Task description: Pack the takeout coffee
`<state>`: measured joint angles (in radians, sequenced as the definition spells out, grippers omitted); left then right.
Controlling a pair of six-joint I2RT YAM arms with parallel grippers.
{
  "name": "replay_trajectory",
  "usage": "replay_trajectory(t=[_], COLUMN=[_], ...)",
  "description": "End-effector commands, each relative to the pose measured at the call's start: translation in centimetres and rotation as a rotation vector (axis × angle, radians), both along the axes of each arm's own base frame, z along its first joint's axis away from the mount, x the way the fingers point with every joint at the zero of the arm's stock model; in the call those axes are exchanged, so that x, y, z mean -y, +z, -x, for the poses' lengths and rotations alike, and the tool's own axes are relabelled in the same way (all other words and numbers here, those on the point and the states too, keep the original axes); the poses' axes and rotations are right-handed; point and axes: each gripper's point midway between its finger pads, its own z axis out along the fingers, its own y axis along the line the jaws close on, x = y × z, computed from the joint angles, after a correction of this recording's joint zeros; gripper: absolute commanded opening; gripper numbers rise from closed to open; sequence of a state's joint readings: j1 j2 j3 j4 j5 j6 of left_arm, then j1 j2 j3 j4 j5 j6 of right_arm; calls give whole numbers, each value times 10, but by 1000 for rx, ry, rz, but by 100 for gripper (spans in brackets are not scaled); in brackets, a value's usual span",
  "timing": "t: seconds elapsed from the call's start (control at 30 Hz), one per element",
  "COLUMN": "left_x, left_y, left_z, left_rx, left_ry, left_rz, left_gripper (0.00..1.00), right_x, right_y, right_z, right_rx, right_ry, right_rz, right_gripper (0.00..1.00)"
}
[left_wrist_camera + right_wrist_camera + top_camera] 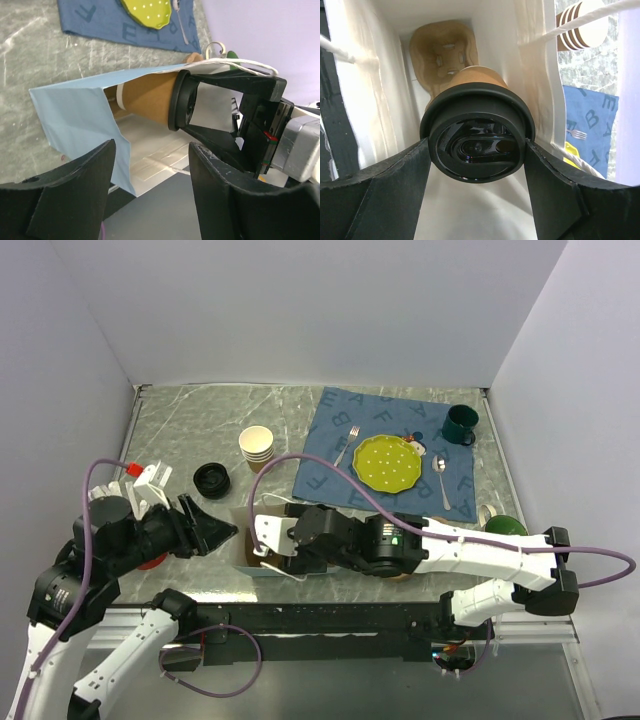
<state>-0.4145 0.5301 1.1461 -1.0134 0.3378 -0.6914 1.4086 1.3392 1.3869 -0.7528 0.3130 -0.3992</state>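
Top view, worktop [190, 430]: grey, marbled, kinda shiny, with a blue lettered mat [325, 435] back right
Room: plain pale walls [300, 310] on three sides
Coffee [477, 145]: partway inside the bag [75, 115], lid end at the mouth
Right fingers [385, 190]: pinching the coffee's lid
Left fingers [70, 185]: spread, near the bag

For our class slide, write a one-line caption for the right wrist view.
Right gripper holds the black-lidded takeout coffee inside a white bag, a cardboard tray beyond it.
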Motion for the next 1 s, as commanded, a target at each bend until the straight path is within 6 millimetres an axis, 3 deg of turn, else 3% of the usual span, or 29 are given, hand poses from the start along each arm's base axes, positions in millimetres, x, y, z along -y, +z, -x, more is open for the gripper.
replay_trajectory(t=[0.0, 0.17, 0.5, 0.97], left_x=[-4, -5, -5, -11], left_y=[-1, 0, -18, -13], left_z=[1, 3, 1, 4], left_rx=[-20, 3, -72, -53], left_ry=[1, -16, -33, -47], left_rz=[-48, -59, -118, -176], left_gripper=[66, 71, 70, 76], right_x=[-2, -3, -5, -8], right_y=[15, 13, 9, 5], right_z=[2, 3, 3, 5], right_rx=[-3, -12, -22, -41], right_ry=[-17, -17, -21, -26], right_rz=[-82, -83, -81, -63], right_gripper=[52, 51, 51, 51])
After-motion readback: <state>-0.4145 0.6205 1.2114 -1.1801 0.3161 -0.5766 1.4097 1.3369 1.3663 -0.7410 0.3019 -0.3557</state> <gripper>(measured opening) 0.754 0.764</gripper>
